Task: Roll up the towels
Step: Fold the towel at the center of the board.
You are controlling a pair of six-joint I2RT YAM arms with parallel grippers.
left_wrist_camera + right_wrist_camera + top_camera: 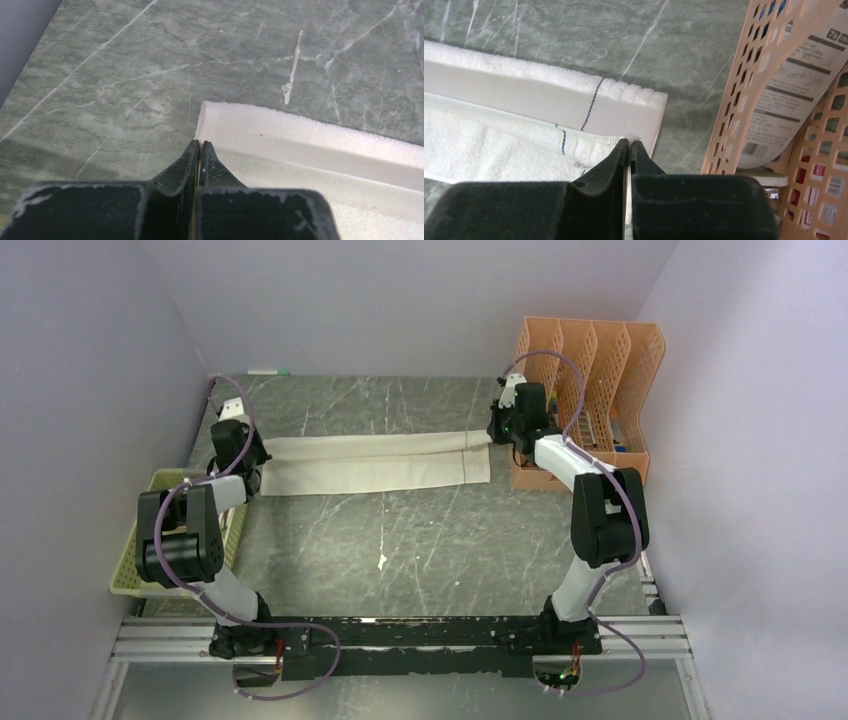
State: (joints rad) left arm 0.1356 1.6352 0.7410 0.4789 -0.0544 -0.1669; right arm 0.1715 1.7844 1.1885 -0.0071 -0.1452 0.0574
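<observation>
Grey marbled tabletop (420, 550) is bearing the cream towel (375, 466), folded lengthwise, far side; left gripper (200, 146) and right gripper (629, 144) are pinching its opposite end corners, jaws closed; soft, light cloth, likely sagging.

orange rack (590, 365) beside right gripper (629, 144), tabletop (420, 550) open

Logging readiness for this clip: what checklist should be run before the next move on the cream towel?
1. Left end effector shut on the cream towel's left corner: ok.
2. Right end effector shut on the towel's right end: ok.
3. Towel stretched straight between the two, folded lengthwise: ok.
4. Towel rolled: not ok, it lies flat.
5. Clearance to the orange file rack: cannot tell, it stands close beside the right end effector.
</observation>
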